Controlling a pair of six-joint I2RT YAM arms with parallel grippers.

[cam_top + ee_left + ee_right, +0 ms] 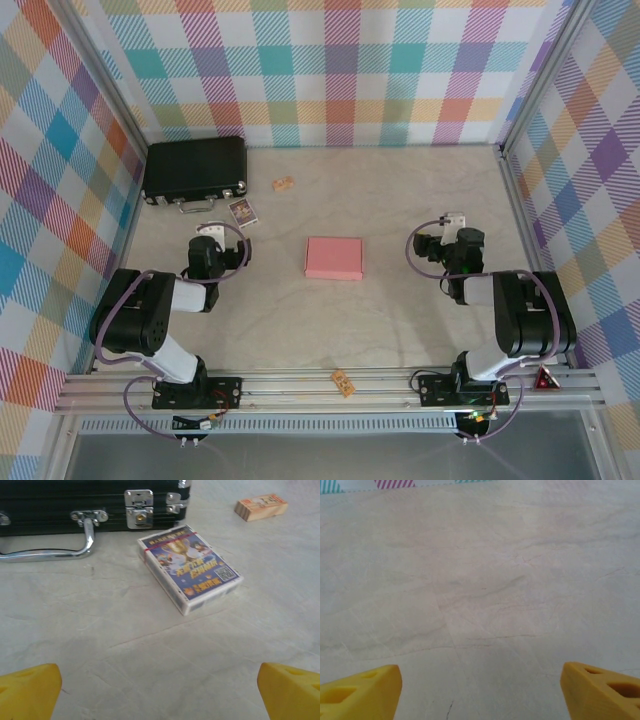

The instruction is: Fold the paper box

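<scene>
Table (400,330): paper box (334,258) centred, closed | left claw (160,692) agape | right claw (480,690) agape

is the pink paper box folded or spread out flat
Folded: the paper box sits on the table as a compact closed rectangle, no flaps spread around it.

Black case (60,500), card pack (190,570), wooden block (261,507), open tool (160,690)
</scene>
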